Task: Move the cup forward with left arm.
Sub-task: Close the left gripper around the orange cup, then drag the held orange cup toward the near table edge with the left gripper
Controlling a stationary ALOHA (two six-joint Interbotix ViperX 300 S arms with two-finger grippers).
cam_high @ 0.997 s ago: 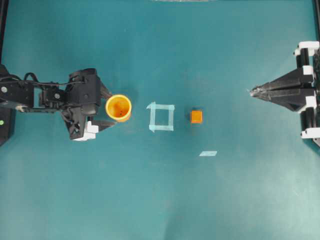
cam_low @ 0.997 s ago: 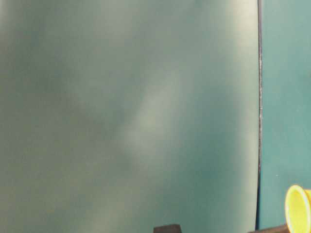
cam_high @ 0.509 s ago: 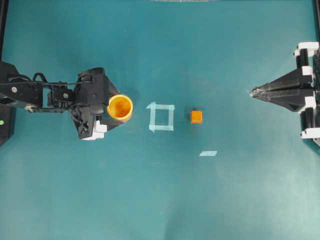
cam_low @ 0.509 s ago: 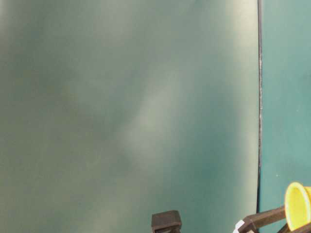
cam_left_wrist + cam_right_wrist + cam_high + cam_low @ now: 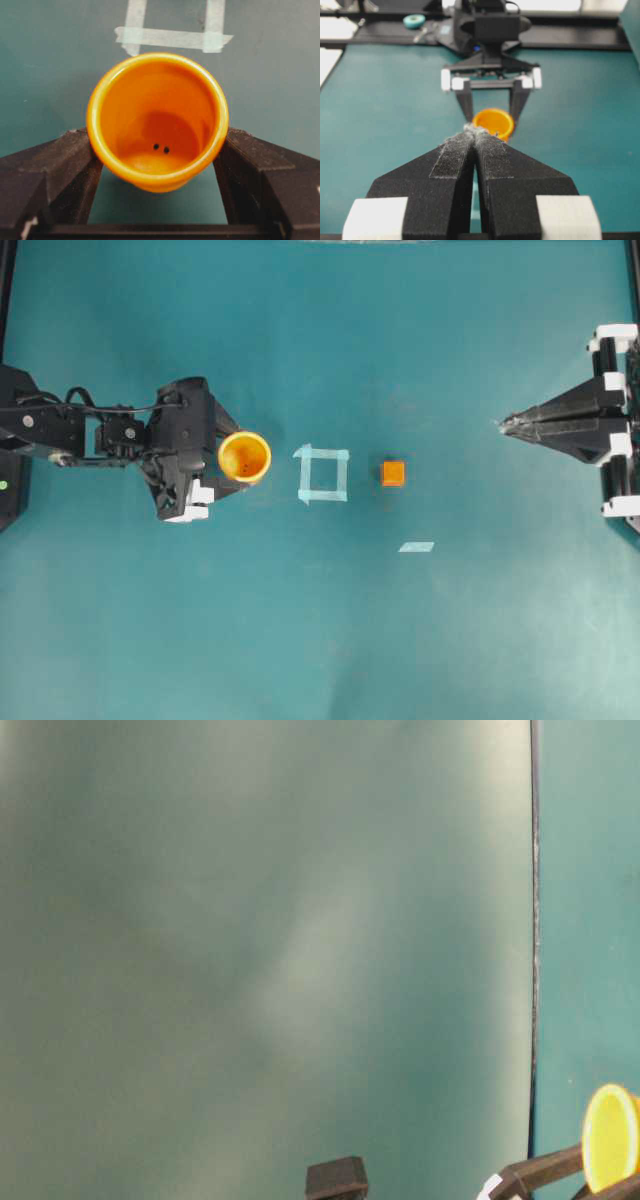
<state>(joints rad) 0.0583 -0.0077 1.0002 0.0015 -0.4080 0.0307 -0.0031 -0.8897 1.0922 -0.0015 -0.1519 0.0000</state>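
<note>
The yellow-orange cup stands on the teal table, left of the middle. My left gripper reaches in from the left with one black finger on each side of it. In the left wrist view both fingers press against the walls of the cup, which leans slightly toward the camera. The left gripper is shut on the cup. At table level the cup's yellow mouth and my left gripper's dark fingers show at the lower right. My right gripper rests at the far right, shut and empty, its tips pointing at the cup.
A square outline of pale tape lies just right of the cup. Beyond it sits a small orange cube. A short tape strip lies nearer the front. A teal tape roll sits beside the left arm.
My left gripper has moved right around the cup and its jaws have narrowed onto it. The cup has shifted slightly right. The right arm has not moved.
</note>
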